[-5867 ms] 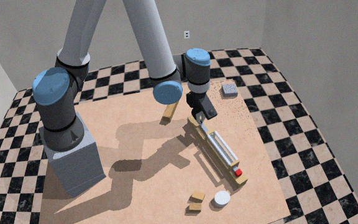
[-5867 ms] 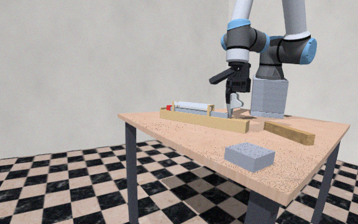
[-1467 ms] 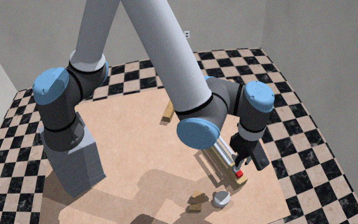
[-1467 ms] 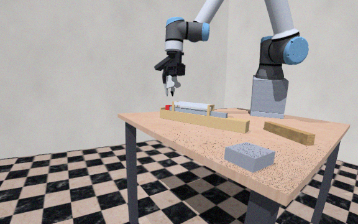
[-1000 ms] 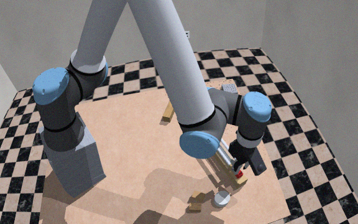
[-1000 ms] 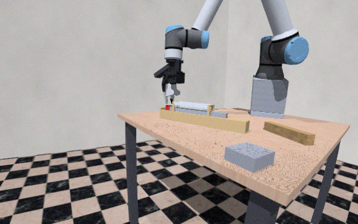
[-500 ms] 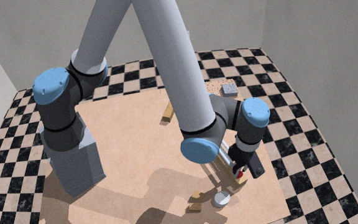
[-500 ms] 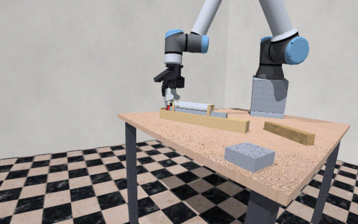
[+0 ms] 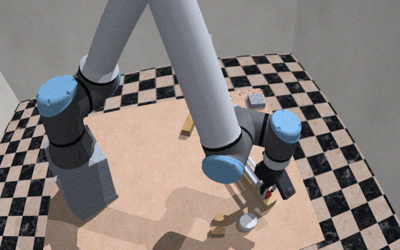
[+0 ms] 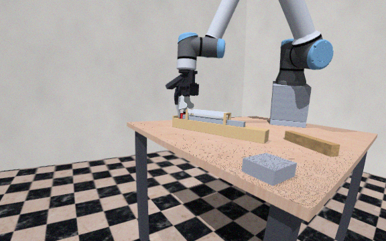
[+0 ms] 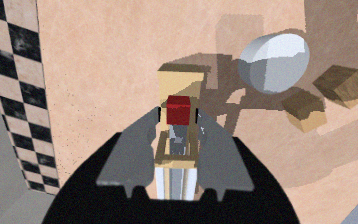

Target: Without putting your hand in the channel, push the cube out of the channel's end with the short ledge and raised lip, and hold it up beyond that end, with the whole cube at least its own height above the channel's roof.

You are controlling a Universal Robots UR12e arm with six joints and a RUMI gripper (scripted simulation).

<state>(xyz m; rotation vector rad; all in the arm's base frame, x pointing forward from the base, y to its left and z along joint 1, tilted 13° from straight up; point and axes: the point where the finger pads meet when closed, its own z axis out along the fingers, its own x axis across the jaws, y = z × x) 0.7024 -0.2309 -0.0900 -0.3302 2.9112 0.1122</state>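
Note:
The small red cube (image 11: 178, 110) sits on the short wooden ledge (image 11: 180, 82) at the end of the channel (image 10: 210, 117), a pale roofed strip on a long wooden base. It also shows in the top view (image 9: 268, 194) and the exterior view (image 10: 181, 116). My gripper (image 11: 178, 108) points straight down over that end, outside the channel. Its two fingers stand one on each side of the cube with small gaps, partly open. In the exterior view the gripper (image 10: 181, 112) reaches down to the cube's level.
A grey slab (image 10: 269, 168) and a loose wooden bar (image 10: 311, 142) lie at the table's far side. A grey disc (image 11: 274, 62) and two small wooden blocks (image 11: 305, 110) (image 11: 344, 86) lie just beyond the ledge. The table edge is close by.

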